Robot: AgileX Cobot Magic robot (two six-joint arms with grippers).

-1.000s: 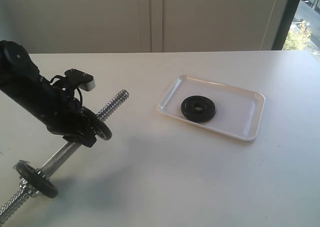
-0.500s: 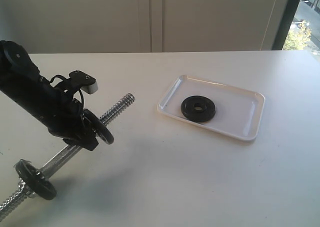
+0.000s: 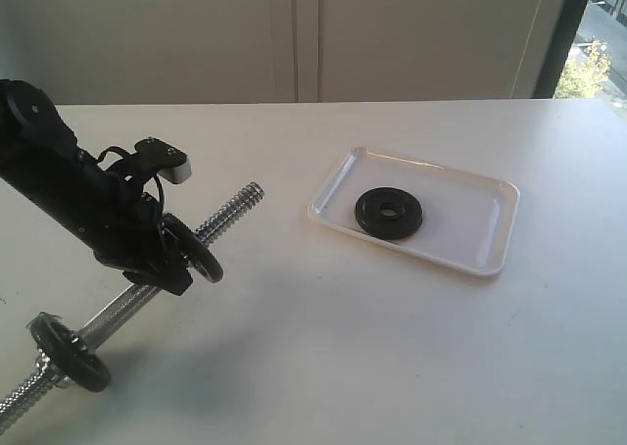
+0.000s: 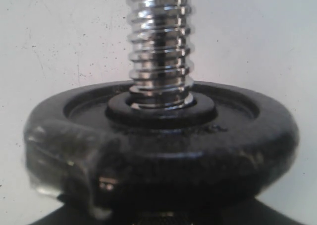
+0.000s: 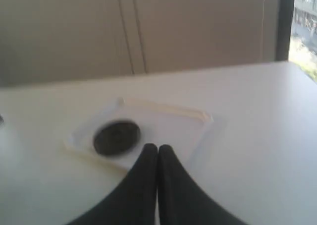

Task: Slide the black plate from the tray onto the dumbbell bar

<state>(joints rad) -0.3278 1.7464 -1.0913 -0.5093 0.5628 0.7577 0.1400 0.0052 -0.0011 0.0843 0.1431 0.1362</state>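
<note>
The black plate lies flat in the white tray at the right of the table; the right wrist view shows this plate and tray just beyond my right gripper, which is shut and empty. My left gripper is shut on the dumbbell bar, holding it tilted with its threaded end off the table. One black disc sits on the bar against the gripper and hides the jaws in the left wrist view, where that disc rings the chrome thread. A second disc sits near the bar's low end.
The white table runs between the bar and the tray. A wall stands behind it, and a window is at the far right. The right arm is outside the exterior view.
The left arm has swung the bar's threaded end a little to the right and down, and the low disc shifted with it. In the last half second the left arm and the bar hardly move, while the right arm is moving.
</note>
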